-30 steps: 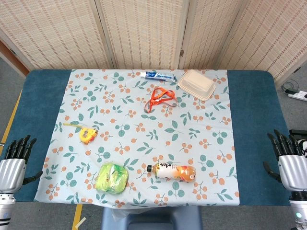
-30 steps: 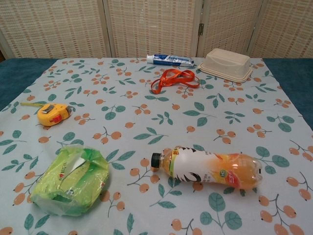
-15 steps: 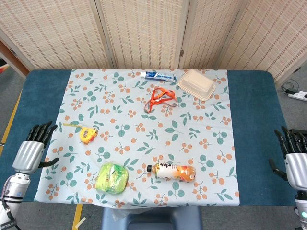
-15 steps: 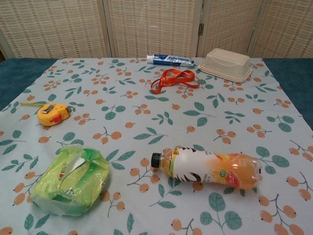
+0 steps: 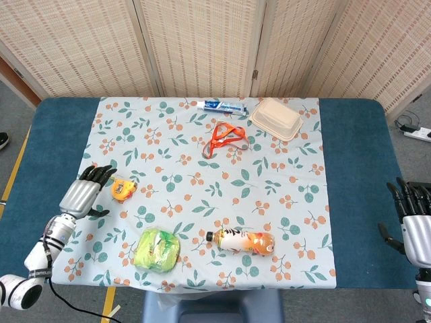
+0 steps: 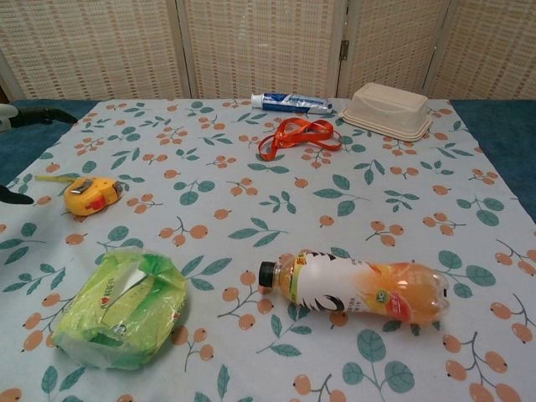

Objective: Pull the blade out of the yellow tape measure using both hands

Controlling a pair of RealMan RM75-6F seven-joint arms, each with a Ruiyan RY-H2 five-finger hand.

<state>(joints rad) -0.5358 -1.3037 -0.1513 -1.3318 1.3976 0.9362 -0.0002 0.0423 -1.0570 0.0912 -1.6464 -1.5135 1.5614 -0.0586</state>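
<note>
The yellow tape measure (image 5: 121,190) (image 6: 90,195) lies on the floral cloth near its left side, with a short piece of yellow blade (image 5: 98,175) sticking out to the left. My left hand (image 5: 86,194) hovers just left of it, fingers apart, holding nothing; only its fingertips (image 6: 18,198) show at the chest view's left edge. My right hand (image 5: 413,219) stays far off at the table's right edge, fingers spread and empty.
On the floral cloth (image 5: 202,155) lie a green bag (image 5: 157,249), a juice bottle (image 5: 241,241), an orange lanyard (image 5: 225,137), a toothpaste tube (image 5: 223,106) and a beige lidded box (image 5: 276,118). Blue table (image 5: 357,168) borders both sides.
My left hand has lowered and moved right from the table's left edge to just beside the tape measure. The right hand has barely moved at the right edge.
</note>
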